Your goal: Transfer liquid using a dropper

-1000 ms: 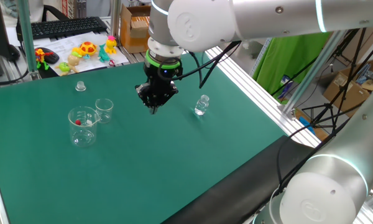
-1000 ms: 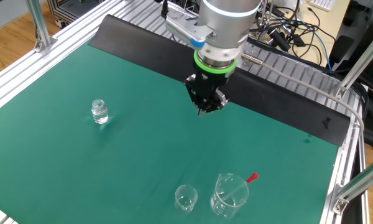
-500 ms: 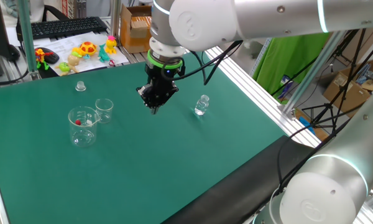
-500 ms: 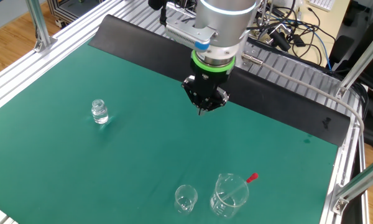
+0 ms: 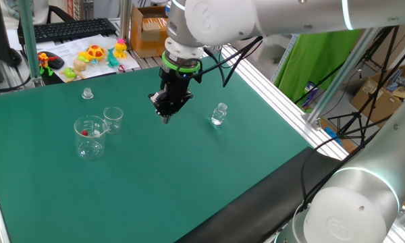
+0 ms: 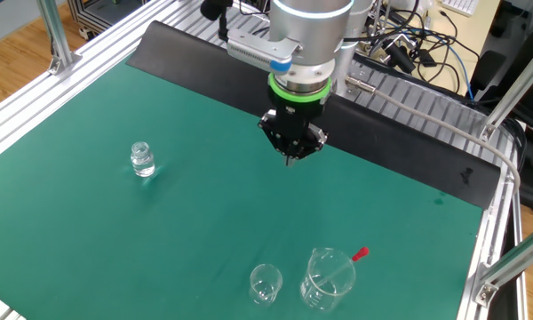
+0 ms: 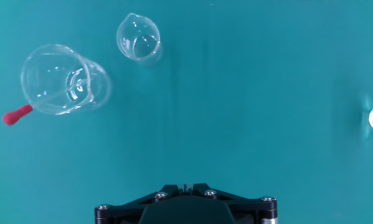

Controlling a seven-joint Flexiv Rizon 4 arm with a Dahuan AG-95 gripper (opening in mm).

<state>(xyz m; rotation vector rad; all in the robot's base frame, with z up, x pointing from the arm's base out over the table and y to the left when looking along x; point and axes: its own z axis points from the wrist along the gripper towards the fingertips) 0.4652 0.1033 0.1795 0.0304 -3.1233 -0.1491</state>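
The dropper (image 7: pixel 25 112) is a thin clear tube with a small red end (image 6: pixel 361 254). It leans inside the larger glass beaker (image 5: pixel 90 137), red end over the rim, and also shows in one fixed view (image 5: pixel 86 132). A smaller beaker (image 5: pixel 113 119) stands beside the larger one. My gripper (image 5: pixel 166 118) hangs above the green mat, well apart from the beakers and to their right in this view. Its fingers are together and hold nothing. In the other fixed view the gripper (image 6: pixel 290 160) is above mid-table, far from the beakers (image 6: pixel 327 277). The hand view shows the fingertips (image 7: pixel 185 185) at the bottom edge.
A small clear vial (image 5: pixel 219 114) stands right of the gripper; it also shows in the other fixed view (image 6: pixel 142 159). A small clear cap-like piece (image 5: pixel 87 94) lies near the mat's far edge. Toys and a keyboard (image 5: pixel 67 30) sit beyond the mat. Aluminium rails (image 6: pixel 53 53) border the table.
The hand has stayed in place and the wrist has turned a little. The fingers stay together. The beakers, dropper and vial have not moved.
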